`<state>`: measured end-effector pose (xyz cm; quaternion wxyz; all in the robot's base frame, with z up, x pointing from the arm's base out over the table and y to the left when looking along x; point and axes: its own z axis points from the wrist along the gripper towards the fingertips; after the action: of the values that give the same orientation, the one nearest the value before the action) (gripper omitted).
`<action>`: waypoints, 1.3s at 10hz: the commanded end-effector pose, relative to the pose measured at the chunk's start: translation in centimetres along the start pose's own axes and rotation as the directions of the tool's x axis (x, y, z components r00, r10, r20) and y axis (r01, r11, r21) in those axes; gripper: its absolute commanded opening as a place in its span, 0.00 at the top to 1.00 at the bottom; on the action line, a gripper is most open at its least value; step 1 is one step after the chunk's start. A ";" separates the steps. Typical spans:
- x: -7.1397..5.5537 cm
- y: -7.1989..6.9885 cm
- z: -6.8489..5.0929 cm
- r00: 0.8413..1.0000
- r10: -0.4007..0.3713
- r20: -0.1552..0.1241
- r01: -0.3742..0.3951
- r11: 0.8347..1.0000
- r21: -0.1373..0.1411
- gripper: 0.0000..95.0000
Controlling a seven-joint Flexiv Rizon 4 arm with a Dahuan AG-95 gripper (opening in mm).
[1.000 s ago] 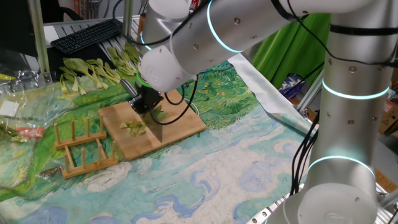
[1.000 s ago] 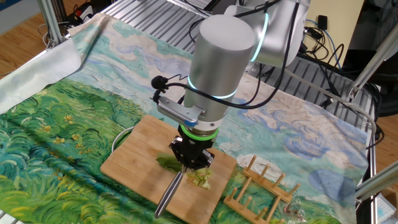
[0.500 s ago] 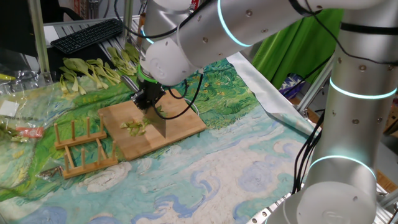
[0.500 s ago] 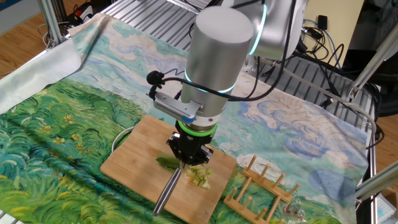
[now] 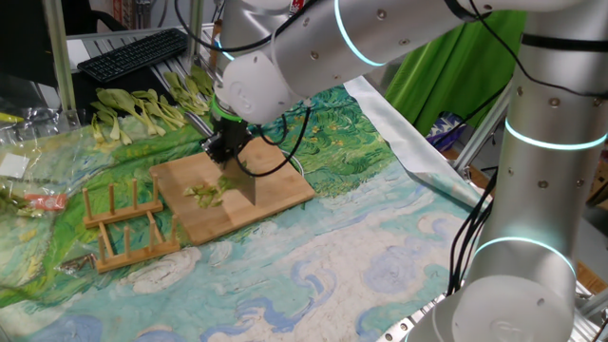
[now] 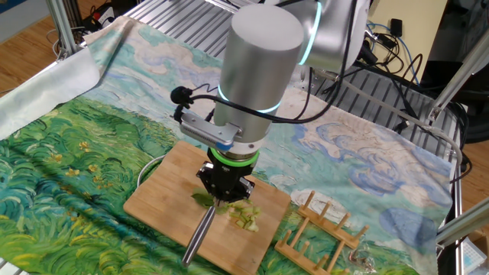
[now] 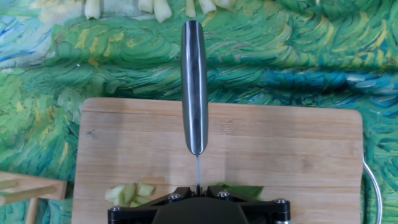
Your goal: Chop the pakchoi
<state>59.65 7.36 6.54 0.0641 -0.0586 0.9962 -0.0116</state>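
The pakchoi lies on the wooden cutting board [image 5: 275, 185] as a small heap of pale green cut pieces [image 5: 206, 194] and a dark green leaf part. My gripper [image 5: 228, 155] is shut on a steel knife and stands low over the board, right above the pakchoi. In the other fixed view the gripper [image 6: 222, 194] has the cut pieces [image 6: 243, 216] on its right, the leaf [image 6: 202, 200] on its left, and the knife handle [image 6: 199, 237] juts toward the board's [image 6: 160, 198] near edge. In the hand view the handle [image 7: 194, 87] points away, with pieces [image 7: 127, 192] left and leaf [image 7: 241, 190] right of the gripper [image 7: 198, 190].
A wooden rack [image 5: 123, 223] stands beside the board; it also shows in the other fixed view [image 6: 321, 229]. Many whole pakchoi stalks [image 5: 142, 106] lie behind the board near a keyboard [image 5: 133, 52]. A metal handle [image 6: 145, 172] loops at the board's edge.
My gripper with the knife has shifted a little along the board, from over the cut pieces toward the leaf end. The pieces stay in place.
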 end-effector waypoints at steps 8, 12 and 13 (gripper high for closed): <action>0.0 -1.0 0.1 1.000 -0.007 0.008 0.007 1.000 -0.006 1.00; 0.1 -0.8 1.6 1.000 -0.015 0.011 0.015 1.000 -0.004 1.00; 0.2 -0.7 2.8 1.000 -0.015 0.023 0.015 1.000 -0.004 1.00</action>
<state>59.93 6.71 3.41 0.0755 -0.0663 0.9949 -0.0073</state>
